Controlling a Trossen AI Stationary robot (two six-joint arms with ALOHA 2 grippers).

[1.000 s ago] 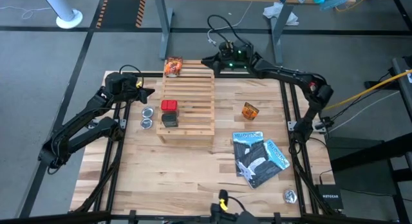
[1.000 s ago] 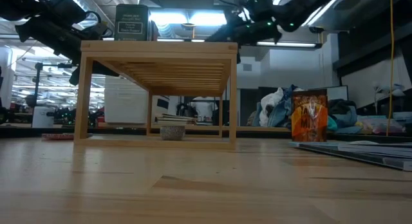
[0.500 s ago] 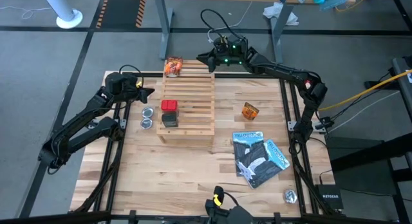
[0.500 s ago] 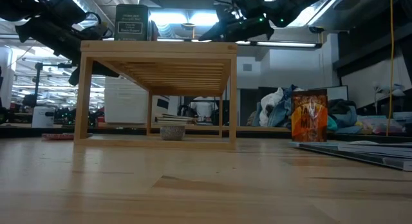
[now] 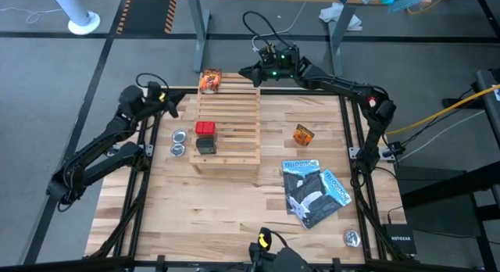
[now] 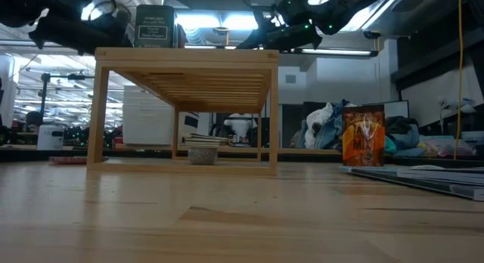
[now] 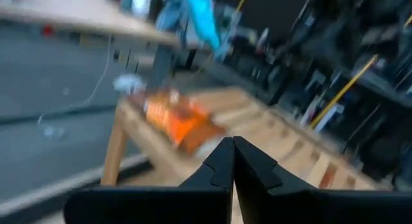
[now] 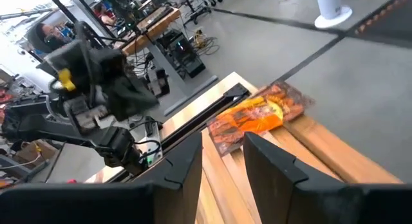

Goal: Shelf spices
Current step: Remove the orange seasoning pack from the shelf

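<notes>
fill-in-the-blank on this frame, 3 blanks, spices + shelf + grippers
On the shelf, the red box sits right next to the ___ box.
One orange packet lies on the tabletop between the shelf and the ___ arm.
The left gripper has its fingers ___; the right gripper is open near another orange packet.

Missing words: dark grey; right; shut

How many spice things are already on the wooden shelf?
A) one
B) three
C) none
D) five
B: the red box and grey box sit on the shelf, and an orange packet lies at its far end; a second packet is on the table.
</notes>
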